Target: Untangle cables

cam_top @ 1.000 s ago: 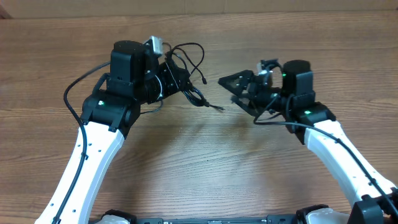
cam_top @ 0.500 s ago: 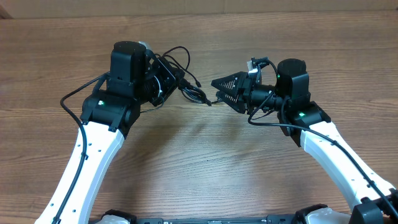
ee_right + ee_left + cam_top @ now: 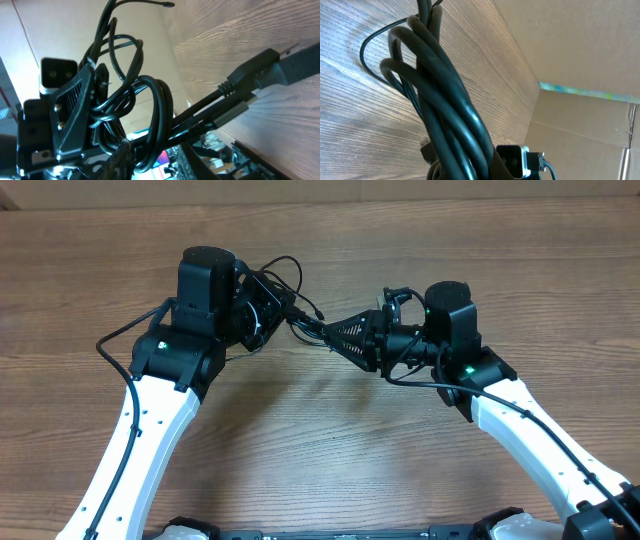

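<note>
The left end effector is clamped tight on the cables, gripping them as a bunch of doubled-over black strands. In the left wrist view those strands rise thick and close together from the bottom of the frame, and one thinner loop bows out to the left over the wood. In the overhead view, loops arch up and away from the grip, and a couple of strands run rightward toward the other arm.

The right end effector points left, with its tip right at those outgoing strands, just beside the left end effector. Its jaws are drawn in narrow about the strands; whether they actually pinch one I cannot tell. In the right wrist view two plug ends lie side by side close to the lens. Their cords lead back down-left into a tangle of loops hanging at the left end effector's ribbed black face. One free tip sticks out at the top of that frame.

The whole bunch is held off the bench, a wood-grain surface, between the two end effectors and toward its far side. The left arm and right arm, both white with black wrists, reach in from the near edge and angle toward each other. A cardboard wall stands beyond the bench's far edge.
</note>
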